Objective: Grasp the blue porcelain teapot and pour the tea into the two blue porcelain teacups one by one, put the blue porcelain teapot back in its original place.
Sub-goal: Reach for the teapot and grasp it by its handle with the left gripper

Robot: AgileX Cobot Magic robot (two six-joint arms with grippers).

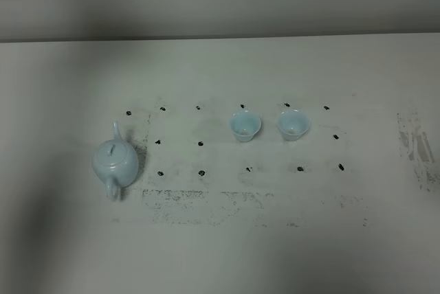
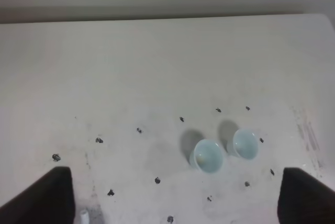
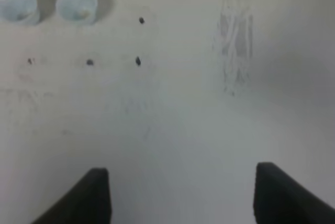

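The pale blue teapot (image 1: 115, 161) stands upright at the table's left, lid on, spout pointing away and handle toward the front. The two pale blue teacups (image 1: 245, 126) (image 1: 293, 124) stand side by side, upright, to the right of the middle. Neither arm shows in the exterior high view. My left gripper (image 2: 172, 203) is open and empty, with dark fingertips (image 2: 42, 198) far apart; both cups (image 2: 208, 156) (image 2: 245, 144) lie ahead of it, and a small pale tip (image 2: 84, 216), likely the spout, shows at the frame edge. My right gripper (image 3: 183, 198) is open and empty above bare table, with the cups (image 3: 18, 4) (image 3: 77, 4) far ahead.
The white table (image 1: 220, 253) carries a grid of small black marks (image 1: 201, 144) and grey scuffed patches (image 1: 416, 146) at the right and in front of the marks. The table's far edge (image 1: 220, 36) meets a plain wall.
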